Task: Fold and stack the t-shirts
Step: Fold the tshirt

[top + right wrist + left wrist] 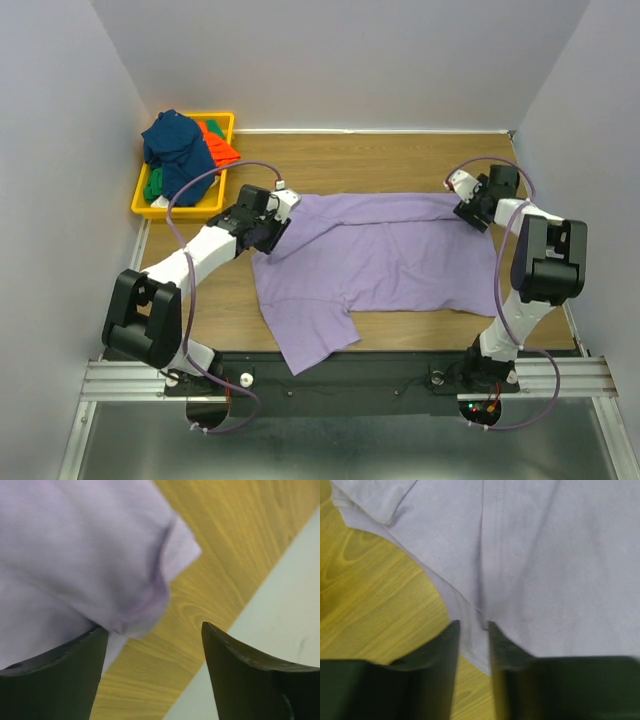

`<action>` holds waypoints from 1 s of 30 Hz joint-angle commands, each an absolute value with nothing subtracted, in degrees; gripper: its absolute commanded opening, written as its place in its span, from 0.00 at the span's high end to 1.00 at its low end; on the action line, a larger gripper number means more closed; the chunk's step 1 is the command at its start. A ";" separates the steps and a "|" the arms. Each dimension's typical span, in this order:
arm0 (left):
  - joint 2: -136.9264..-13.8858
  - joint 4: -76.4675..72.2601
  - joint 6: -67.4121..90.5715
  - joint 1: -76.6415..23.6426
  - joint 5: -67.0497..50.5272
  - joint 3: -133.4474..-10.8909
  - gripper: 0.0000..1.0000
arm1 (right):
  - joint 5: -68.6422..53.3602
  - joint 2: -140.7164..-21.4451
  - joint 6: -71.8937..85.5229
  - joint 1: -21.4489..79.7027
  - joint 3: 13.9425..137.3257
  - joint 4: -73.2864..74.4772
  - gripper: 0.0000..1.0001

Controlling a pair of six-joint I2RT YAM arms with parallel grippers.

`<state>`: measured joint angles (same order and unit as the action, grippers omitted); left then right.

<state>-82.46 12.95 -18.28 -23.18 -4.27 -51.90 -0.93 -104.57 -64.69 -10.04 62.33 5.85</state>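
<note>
A lavender-purple t-shirt (370,262) lies spread across the wooden table, one sleeve hanging toward the front edge. My left gripper (283,222) sits at its left edge and is partly open over the cloth (475,630). My right gripper (462,208) is at the shirt's far right corner, open, with the cloth's edge (125,580) lying against its left finger (60,675) and nothing between the jaws. Navy blue (178,152), orange-red (218,140) and green (153,186) shirts lie piled in the bin.
A yellow plastic bin (180,208) stands at the back left of the table. White walls enclose the table on the left, back and right; the right wall (280,605) is close to my right gripper.
</note>
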 commanded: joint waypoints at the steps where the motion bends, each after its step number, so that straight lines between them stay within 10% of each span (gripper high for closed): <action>1: -79.63 14.85 -21.09 -21.27 -8.35 -58.35 0.49 | -4.12 -102.66 -62.50 -12.30 67.93 10.26 0.16; 30: -109.86 10.64 -15.64 -10.81 -14.15 -87.02 0.48 | -13.27 -126.48 -33.23 -14.24 98.70 26.63 0.43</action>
<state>-110.98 13.02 -16.19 -10.66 -13.54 -85.01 -13.34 -125.78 -36.10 -13.85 96.82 25.43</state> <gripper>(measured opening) 0.538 0.589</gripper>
